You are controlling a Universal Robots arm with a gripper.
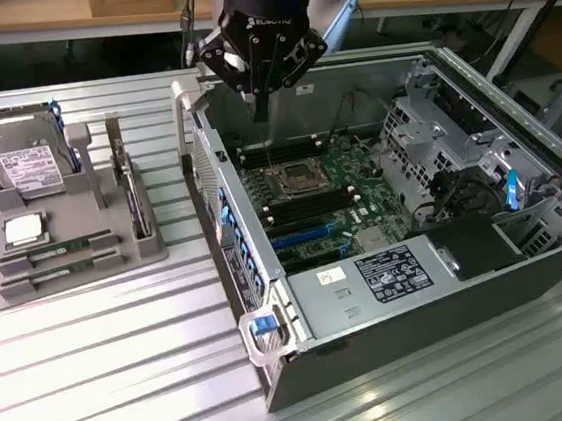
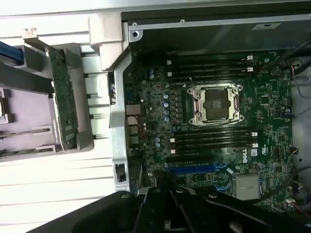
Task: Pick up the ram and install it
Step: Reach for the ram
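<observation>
An expansion card [image 1: 137, 200], long, thin and green, stands on edge in the grey holder [image 1: 77, 277] at the exterior view's left; the wrist view shows the same card [image 2: 64, 104]. Two green ram sticks [image 1: 57, 258] lie in the holder's front slots. My gripper [image 1: 260, 107] hangs shut above the far end of the open computer case, well apart from the holder, with nothing seen between its fingers [image 2: 170, 213]. Below it lies the motherboard [image 1: 325, 201] with its bare processor socket [image 2: 216, 103] and black memory slots [image 2: 214, 138] on both sides.
A silver hard drive [image 1: 25, 162] and a square processor chip [image 1: 24, 230] sit in the grey holder. The case's raised metal wall [image 1: 222, 207] stands between holder and motherboard. Drive cages and cables [image 1: 457, 167] fill the case's right. A power supply [image 1: 369, 282] sits at its near end.
</observation>
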